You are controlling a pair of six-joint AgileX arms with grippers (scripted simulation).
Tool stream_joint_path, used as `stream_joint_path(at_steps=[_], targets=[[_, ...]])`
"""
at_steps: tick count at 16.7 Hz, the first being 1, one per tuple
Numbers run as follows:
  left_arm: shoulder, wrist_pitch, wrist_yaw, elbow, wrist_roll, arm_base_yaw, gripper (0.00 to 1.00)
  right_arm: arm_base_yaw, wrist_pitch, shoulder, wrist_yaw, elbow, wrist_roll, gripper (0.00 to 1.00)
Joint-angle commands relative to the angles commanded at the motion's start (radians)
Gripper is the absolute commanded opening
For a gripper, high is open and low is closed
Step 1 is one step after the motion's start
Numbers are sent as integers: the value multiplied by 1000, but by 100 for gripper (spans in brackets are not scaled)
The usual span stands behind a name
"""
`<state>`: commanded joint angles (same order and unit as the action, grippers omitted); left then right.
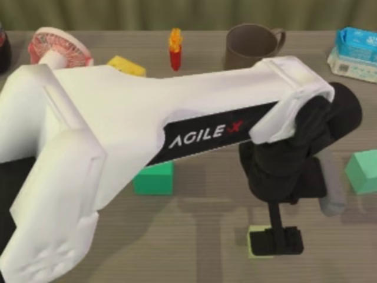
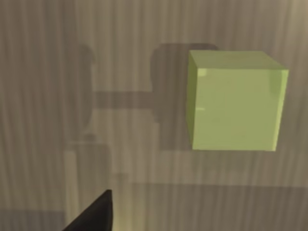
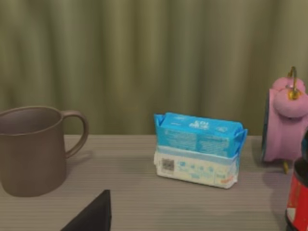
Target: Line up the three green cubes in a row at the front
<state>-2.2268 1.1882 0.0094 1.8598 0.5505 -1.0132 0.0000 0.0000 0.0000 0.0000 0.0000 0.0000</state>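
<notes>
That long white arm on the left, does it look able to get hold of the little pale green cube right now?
Probably yes. The left gripper hangs right above the small pale yellow-green cube at the table's front, and the left wrist view shows the cube on bare table with nothing around it.

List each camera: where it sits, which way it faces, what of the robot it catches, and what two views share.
Top view: above the table, looking down; the left arm, its pincer over the pale cube.
Left wrist view: on the left arm, facing the table and pale cube; one dark fingertip shows.
Right wrist view: faces the curtain, brown mug, wipes pack; one fingertip.
Shared: mug, pack.
</notes>
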Motion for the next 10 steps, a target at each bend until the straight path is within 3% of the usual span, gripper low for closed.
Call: stream_joint_path(at_steps=[5,10], targets=[[57,-37,-3,-58,-15,27,100,1,-33,54,1,53,-2,100],[370,-200,-15,-327,-100,189,100,11,-185,324,1,275,-18,100]])
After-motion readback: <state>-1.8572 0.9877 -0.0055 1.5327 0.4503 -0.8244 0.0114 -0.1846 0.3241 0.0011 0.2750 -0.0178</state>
